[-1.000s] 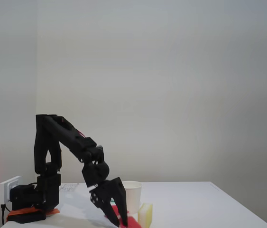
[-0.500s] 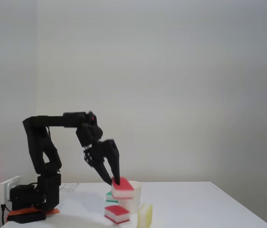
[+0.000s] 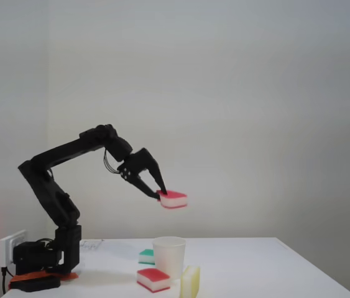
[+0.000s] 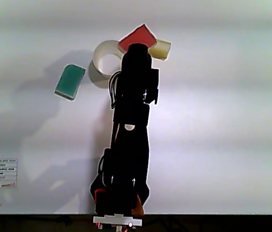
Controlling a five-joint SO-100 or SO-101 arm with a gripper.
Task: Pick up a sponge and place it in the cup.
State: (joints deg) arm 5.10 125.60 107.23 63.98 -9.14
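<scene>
The tool (image 3: 160,194) pinches a sponge (image 3: 173,198) by one end, its two dark fingers pressed into the soft block, and holds it high in the air over the surface (image 3: 255,261), well above the cup (image 3: 169,255). In the fixed view the sponge sits roughly level, red layer up and white layer below, and only seems to hang over the cup's mouth; that height looks chosen to clear the rolled rim before any lowering. The cup is plain white paper, slightly tapered, upright and open, and seems wide enough to take the narrow block if it goes in end first or tilted. A second red-and-white sponge (image 3: 153,279) lies flat on the surface, just in front of the cup as the fixed view shows it, and a pale yellow sponge block (image 3: 190,281) stands on edge just beside it. A green-and-white sponge (image 4: 70,81) lies apart from the cup, toward the surface's left side as the other view shows it. In that view from above, the arm hides the tool and covers part of the cup's rim (image 4: 98,50), but the held sponge shows there off to the right of the opening. All the sponges look light, porous and squashy, so a firm pinch suits them.
</scene>
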